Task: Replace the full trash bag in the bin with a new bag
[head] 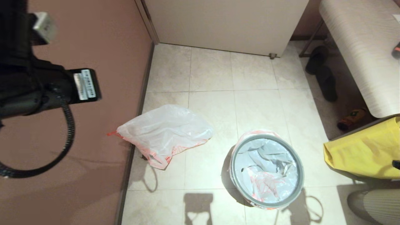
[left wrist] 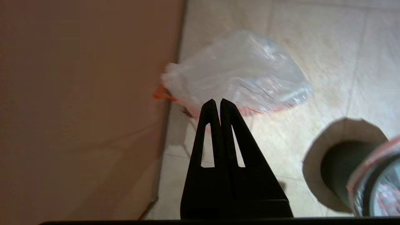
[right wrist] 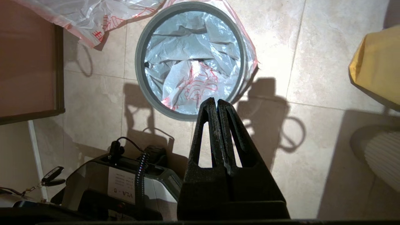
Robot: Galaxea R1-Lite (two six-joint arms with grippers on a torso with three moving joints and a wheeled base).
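Head view: the full trash bag (head: 165, 132) lay on the tiled floor (head: 212, 75) at the left, against the brown wall (head: 93, 47). To its right, nearer the robot, stood the bin (head: 267, 170), already lined with the new bag (head: 268, 182) under its grey rim ring (head: 300, 170). The left tool (left wrist: 217, 101) hung above the full bag, fingers pressed together and empty. The right tool (right wrist: 213, 100), likewise closed on nothing, hovered above the bin's near edge. A yellow fabric bag (head: 368, 150) sat at the right.

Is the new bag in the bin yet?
Yes. The new bag lines the bin, its hem folded out under the grey rim ring.
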